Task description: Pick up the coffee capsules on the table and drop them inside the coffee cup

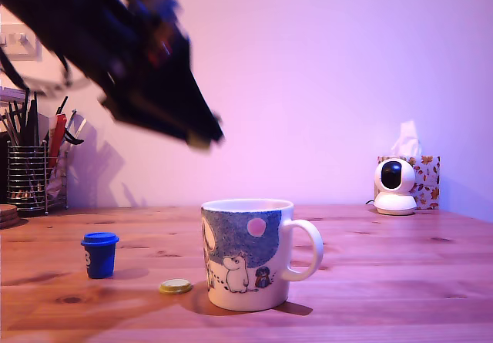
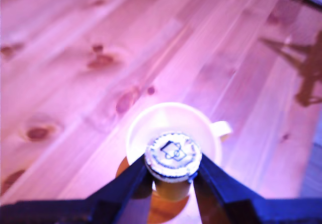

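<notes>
Overhead, the gripper (image 2: 172, 176) is clamping a foil-topped coffee capsule (image 2: 172, 157) between its fingers, hanging right above the white coffee cup (image 1: 248, 252). Meanwhile the blue capsule (image 1: 99, 253) is sitting on the table (image 1: 400, 281) at the cup's nine o'clock in the exterior view, well apart.

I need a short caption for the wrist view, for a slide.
The hand holds a foil-topped coffee capsule above the open white mug on the wooden table.

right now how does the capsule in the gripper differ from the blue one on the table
The held capsule is yellowish with a printed foil top; the blue capsule is bright blue all over. The held capsule is clamped in the gripper above the mug; the blue capsule stands free on the table. Both are far smaller than the mug.
</notes>
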### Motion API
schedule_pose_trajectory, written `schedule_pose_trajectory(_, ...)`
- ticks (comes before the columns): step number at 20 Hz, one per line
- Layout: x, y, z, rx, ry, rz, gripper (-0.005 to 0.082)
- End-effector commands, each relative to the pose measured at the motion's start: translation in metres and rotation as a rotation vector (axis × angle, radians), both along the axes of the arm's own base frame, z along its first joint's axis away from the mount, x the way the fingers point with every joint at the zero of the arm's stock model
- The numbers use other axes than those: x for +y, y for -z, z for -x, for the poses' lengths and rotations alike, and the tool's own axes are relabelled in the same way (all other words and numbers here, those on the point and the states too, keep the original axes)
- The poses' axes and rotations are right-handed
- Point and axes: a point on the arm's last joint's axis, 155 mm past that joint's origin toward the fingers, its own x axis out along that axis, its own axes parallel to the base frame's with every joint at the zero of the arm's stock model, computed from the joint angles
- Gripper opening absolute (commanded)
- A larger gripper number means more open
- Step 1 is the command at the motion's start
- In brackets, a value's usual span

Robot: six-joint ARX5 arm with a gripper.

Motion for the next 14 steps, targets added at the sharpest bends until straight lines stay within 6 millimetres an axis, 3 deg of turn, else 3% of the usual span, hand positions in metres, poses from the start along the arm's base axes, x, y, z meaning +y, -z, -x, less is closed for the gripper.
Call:
schedule_pose_trajectory(1, -0.008, 0.003, -0.001, 0.001, 0.014, -0.001, 0.0160)
schedule_pose_trajectory(12, -0.023, 0.017, 0.005, 0.012, 0.045, -0.032, 0.0162)
schedule_pose_trajectory(14, -0.023, 0.019, 0.006, 0.015, 0.047, -0.035, 0.0226)
